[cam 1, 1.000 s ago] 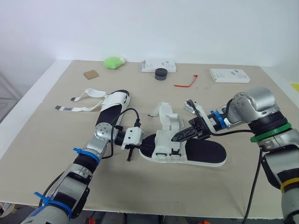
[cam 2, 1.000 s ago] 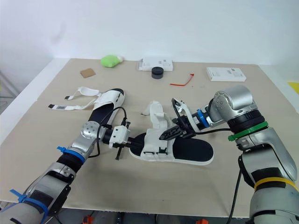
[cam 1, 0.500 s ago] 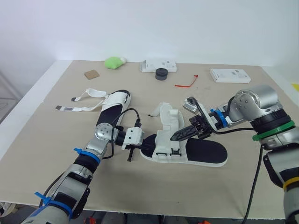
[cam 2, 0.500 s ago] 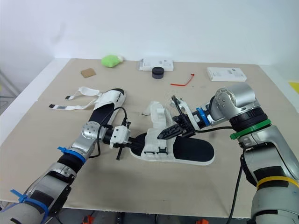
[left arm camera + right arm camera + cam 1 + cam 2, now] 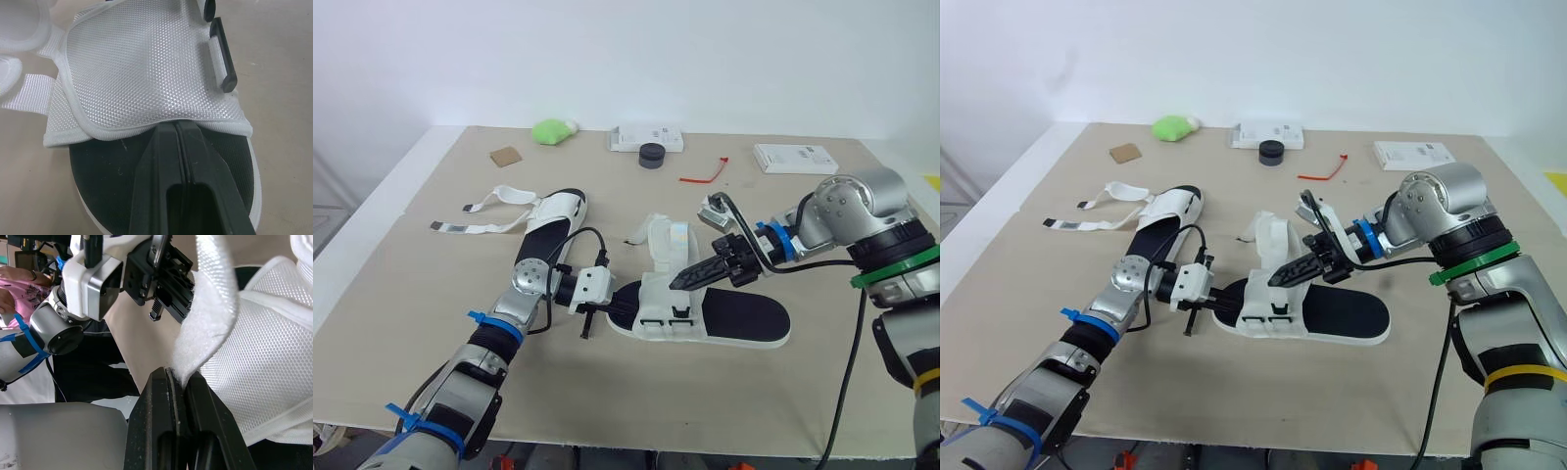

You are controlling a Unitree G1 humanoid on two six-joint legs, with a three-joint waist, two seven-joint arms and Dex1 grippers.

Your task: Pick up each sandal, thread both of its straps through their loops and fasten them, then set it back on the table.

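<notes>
Beige tabletop (image 5: pixel 431 323) against a plain white wall, where a two-armed robot works on the nearer of two white sandals. That near sandal (image 5: pixel 744 323) lies flat at the middle of the table with its black footbed up. The far sandal (image 5: pixel 553 220) rests well apart toward the robot's left, its own straps trailing loose across the surface. One strap (image 5: pixel 658 235) of the near sandal arches up from the mesh upper, and its free end is pinched between the closed fingers of the right gripper (image 5: pixel 680 281), which hangs just above that upper. At the toe end the left gripper (image 5: pixel 177 128) has its fingers pressed together, tips at the hem of the mesh and over the footbed. Whether they clamp the fabric or only brace it cannot be told. The black loops (image 5: pixel 222 63) sit on the edge of the upper nearest the robot, close to the right gripper's tip but not yet met by the strap. The step in hand appears to be leading this strap to its loop. Doing it well likely means holding the toe steady so the sandal cannot slide. The webbing should stay flat and untwisted, and the pinch close enough to the tip for it to enter the narrow slot squarely. A slack or folded end would probably catch on the bar of the loop.
</notes>
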